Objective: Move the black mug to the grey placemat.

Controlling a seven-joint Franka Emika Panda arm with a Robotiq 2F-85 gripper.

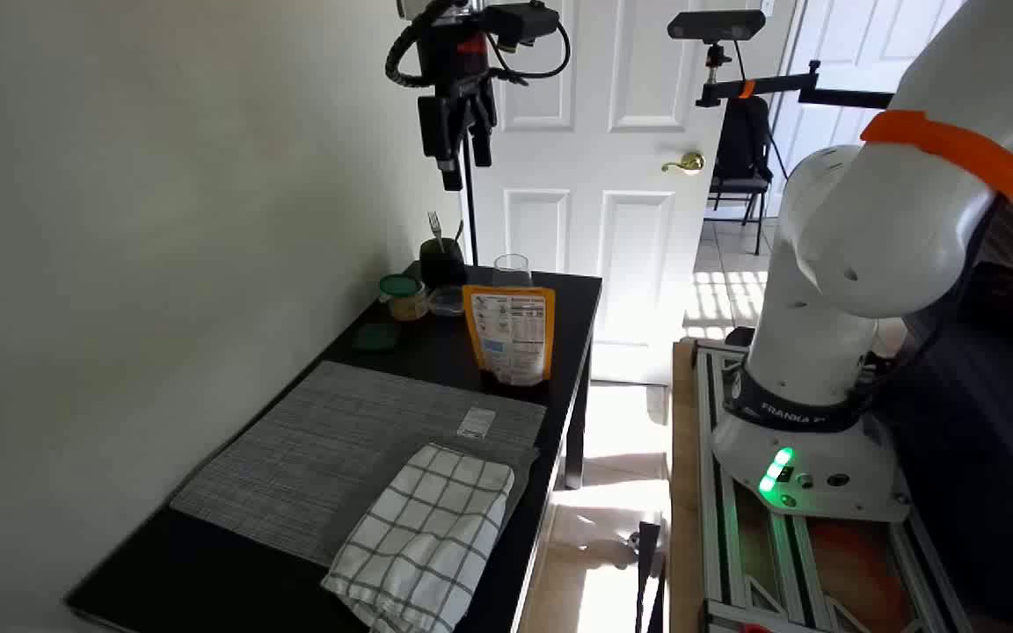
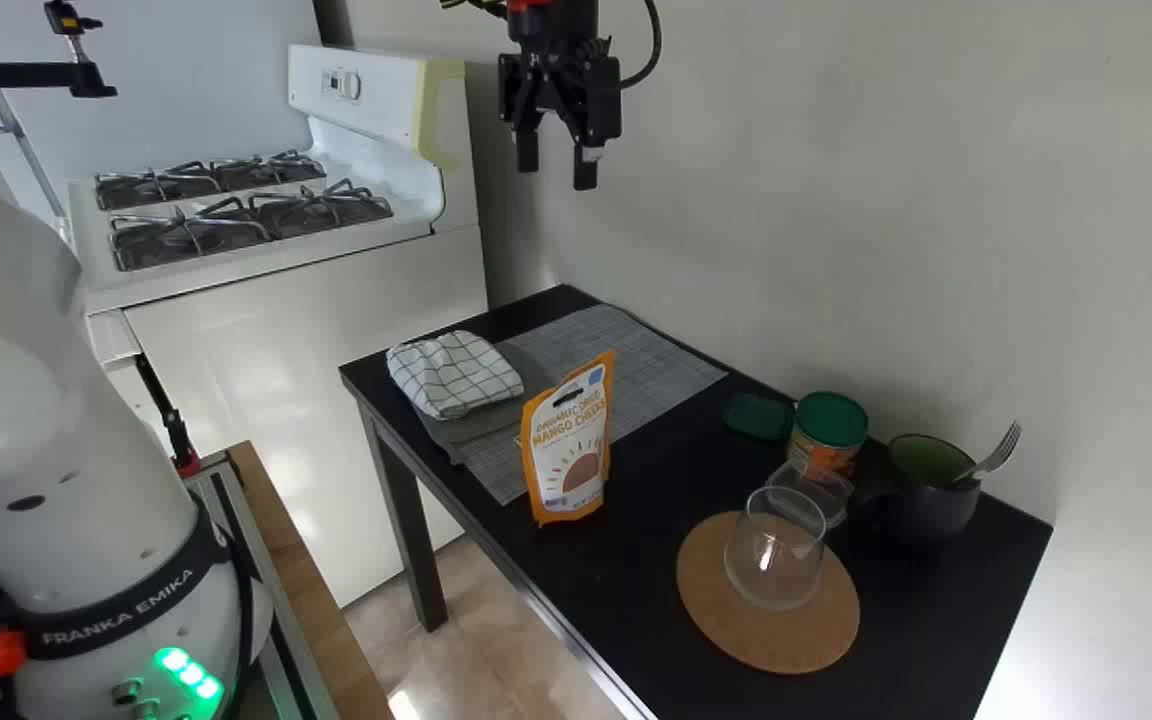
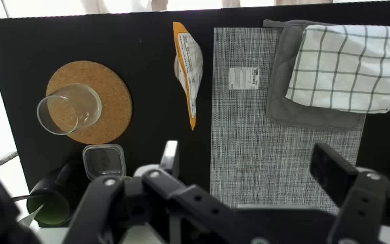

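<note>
Can see the end effector (image 2: 557, 170) near 12 o'clock in both exterior views, high over the bench (image 2: 676, 470), with its fingers (image 2: 585, 172) pointing to 6 o'clock. Can tell from the wrist view a wide position, with these fingers set well apart. Find the black mug (image 2: 936, 512) at about 4 o'clock from the grey placemat (image 2: 651, 370) in an exterior view, upright on the bench and well apart from the placemat. In the wrist view, find the mug at 8 o'clock, with its handle (image 3: 67, 171) turned toward 1 o'clock and its inside green. Can notice a fork (image 2: 1002, 450) in the mug, leaning toward 2 o'clock in an exterior view. Near the mug, toward its 10 o'clock there, find a jar (image 2: 821, 458) with a green lid (image 2: 831, 418).

In the wrist view, find the placemat at 3 o'clock, flat on the bench, with a white label (image 3: 244, 78). Between 2 and 3 o'clock, see a checked cloth (image 3: 347, 71) lying over a grey pot holder (image 3: 303, 117), partly over the placemat. At 12 o'clock, see an orange-edged bag (image 3: 191, 67), standing between the placemat and a round cork mat (image 3: 115, 101). At 9 o'clock, see a glass (image 3: 71, 108) standing on this cork mat.
</note>
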